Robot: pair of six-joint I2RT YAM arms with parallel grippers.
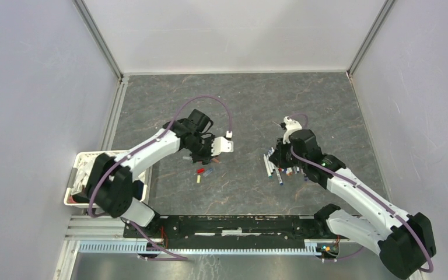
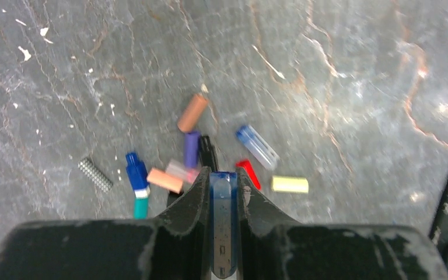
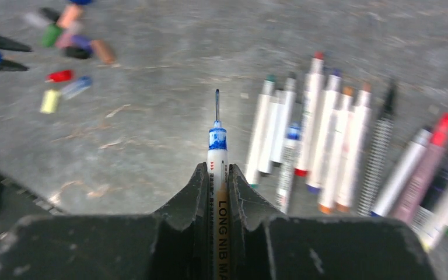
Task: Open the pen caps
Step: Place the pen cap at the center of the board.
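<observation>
The left gripper was closed on a translucent blue cap, with the cap's long axis running along the fingers. Just beyond its fingertips the loose caps lay scattered on the table, so letting go there would likely add this one to the pile. The right gripper was clamped on the barrel of a pen whose blue collar and long bare nib pointed away from the hand, its cap already off. The row of pens lay just to the right in that wrist view, roughly parallel to the held one and nearer the right arm. A white basket sat beside the left arm's base, but its contents could not be made out.
</observation>
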